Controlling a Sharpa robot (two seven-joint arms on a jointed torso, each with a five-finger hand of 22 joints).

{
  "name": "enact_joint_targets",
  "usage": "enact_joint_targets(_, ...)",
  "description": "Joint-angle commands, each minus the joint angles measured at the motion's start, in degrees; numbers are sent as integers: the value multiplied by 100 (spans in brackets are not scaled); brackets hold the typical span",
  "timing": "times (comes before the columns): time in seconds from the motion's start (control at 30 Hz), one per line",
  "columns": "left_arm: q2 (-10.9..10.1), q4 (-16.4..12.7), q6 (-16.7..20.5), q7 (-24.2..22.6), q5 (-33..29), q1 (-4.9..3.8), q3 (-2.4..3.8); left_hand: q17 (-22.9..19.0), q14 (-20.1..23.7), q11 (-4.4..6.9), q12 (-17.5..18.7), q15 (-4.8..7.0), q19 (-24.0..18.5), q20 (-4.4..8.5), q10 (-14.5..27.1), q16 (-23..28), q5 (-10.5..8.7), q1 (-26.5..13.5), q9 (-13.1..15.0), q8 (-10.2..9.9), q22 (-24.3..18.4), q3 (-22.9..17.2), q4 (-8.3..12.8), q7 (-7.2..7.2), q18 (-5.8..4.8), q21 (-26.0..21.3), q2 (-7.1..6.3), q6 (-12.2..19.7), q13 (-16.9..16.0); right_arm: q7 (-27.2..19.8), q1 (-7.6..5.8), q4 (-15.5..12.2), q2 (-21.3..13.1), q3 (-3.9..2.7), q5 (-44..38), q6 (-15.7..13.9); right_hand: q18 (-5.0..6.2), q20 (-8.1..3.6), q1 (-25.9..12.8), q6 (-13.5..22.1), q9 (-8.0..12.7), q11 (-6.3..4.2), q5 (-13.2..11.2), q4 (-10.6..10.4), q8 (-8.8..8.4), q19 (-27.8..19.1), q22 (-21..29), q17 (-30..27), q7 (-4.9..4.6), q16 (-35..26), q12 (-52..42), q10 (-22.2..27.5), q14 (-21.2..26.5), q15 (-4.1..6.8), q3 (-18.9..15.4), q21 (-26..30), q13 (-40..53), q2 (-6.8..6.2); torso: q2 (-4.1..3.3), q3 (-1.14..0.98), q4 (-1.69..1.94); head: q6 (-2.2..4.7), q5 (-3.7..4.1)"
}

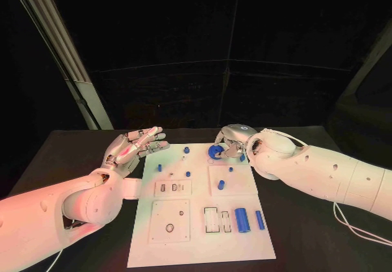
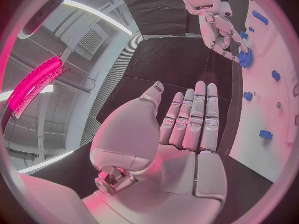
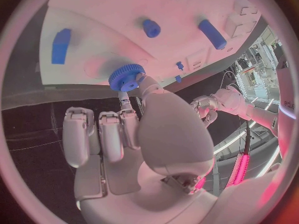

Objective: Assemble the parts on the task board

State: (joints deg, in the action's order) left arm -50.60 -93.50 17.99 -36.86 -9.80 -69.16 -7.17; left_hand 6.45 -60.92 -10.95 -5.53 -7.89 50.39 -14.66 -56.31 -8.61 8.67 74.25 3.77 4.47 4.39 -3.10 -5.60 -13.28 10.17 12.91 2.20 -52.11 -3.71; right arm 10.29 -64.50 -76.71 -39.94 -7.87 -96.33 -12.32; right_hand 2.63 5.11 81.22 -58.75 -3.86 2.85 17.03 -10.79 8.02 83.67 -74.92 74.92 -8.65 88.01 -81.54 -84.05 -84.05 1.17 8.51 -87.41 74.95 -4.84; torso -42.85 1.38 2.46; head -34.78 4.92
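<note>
**Ana:** While the right hand (image 1: 231, 141) pinches that blue gear (image 1: 216, 151) between thumb and a finger, where does the gear actually sit?

**Ben:** At the far end of the task board (image 1: 196, 238), over the board's right half. In the right wrist view the gear (image 3: 127, 77) is at the fingertips (image 3: 144, 82), held clear of the white surface; it is not seated on anything yet. I'd judge it's held by the rim so its flat face stays toward the board for setting down.

**Ana:** And the left hand (image 1: 135, 146)?

**Ben:** Empty, fingers straight and slightly apart, palm showing. It hovers at the board's far left corner, over the black counter (image 1: 73, 153), well apart from the gear. I'd say it's kept aside so the right arm has the far end to itself.

**Ana:** What room is there to move?

**Ben:** Small blue pegs (image 1: 187, 149) stand just beside the gear toward the left, and one more peg (image 1: 221, 183) stands nearer the middle. Two blue cylinders (image 1: 242, 219) lie in the near right part, away from the action. The gear is near the far edge of the board, so a slip outward could put it on the counter. Beyond that edge the counter is bare and dark, giving the right arm open space to withdraw.
</note>
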Motion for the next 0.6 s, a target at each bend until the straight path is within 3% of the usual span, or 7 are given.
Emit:
enact_joint_targets(0.03,0,-10,-104,6,13,-7,4,5,-5,-20,24,-49,29,-10,28,37,-13,15,-6,-23,-6,-10,37,-95,38,-33,47,34,6,23,-8,-184,7,-4,-88,-456,-114,-6,-123,-141,8,-39,179,-55,-40,172,-859,1078,130,22,12,-107,-498,24,46,-32,648,-31,-3,0,6,7,-21)
enact_joint_targets(0.3,16,-5,-118,18,13,-7,3,5,-3,-21,27,-50,28,-10,33,41,-14,14,-6,-26,-8,-11,40,-96,38,-36,48,38,7,195,-6,-351,248,-5,-131,-699,-129,-4,-184,-133,7,-36,313,-75,-76,220,-928,1083,125,22,23,-105,-499,22,131,-57,648,-76,-8,7,28,1,-77)
enact_joint_targets(0.6,38,7,-129,23,13,-8,3,5,-3,-22,28,-50,28,-10,34,42,-14,13,-6,-27,-9,-11,41,-96,38,-37,48,39,7,297,-6,-103,782,3,-171,-613,-130,-3,-189,-131,7,-36,337,-76,-87,223,-932,1074,125,18,39,-97,-497,21,167,-59,636,-72,-13,9,32,-36,-119)
